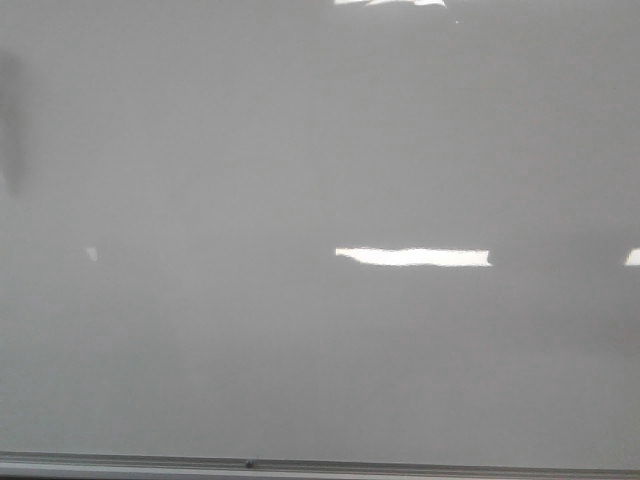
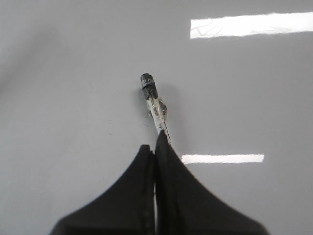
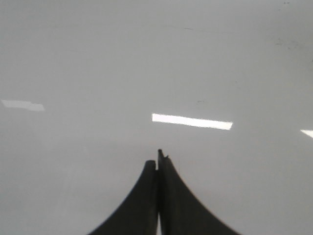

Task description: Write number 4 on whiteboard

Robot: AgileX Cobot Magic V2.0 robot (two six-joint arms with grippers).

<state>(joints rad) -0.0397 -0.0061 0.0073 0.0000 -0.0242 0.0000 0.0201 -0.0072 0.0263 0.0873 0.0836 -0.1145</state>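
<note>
Whiteboard (image 1: 300,150): rigid, glossy, slippery, unmarked. Marker (image 2: 155,105), light, stiff: not held, beyond left gripper's closed fingertips. Right gripper (image 3: 158,164): fingers closed, empty.

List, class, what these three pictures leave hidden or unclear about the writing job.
- Marker: its near end is hidden behind a left pincer fingertip; label too small to read.
- Tip contact with the whiteboard: left wrist view cannot settle it.
- Both arms: absent from the front view.
- Dark smudge: blurred, cut by the front view's left edge.
</note>
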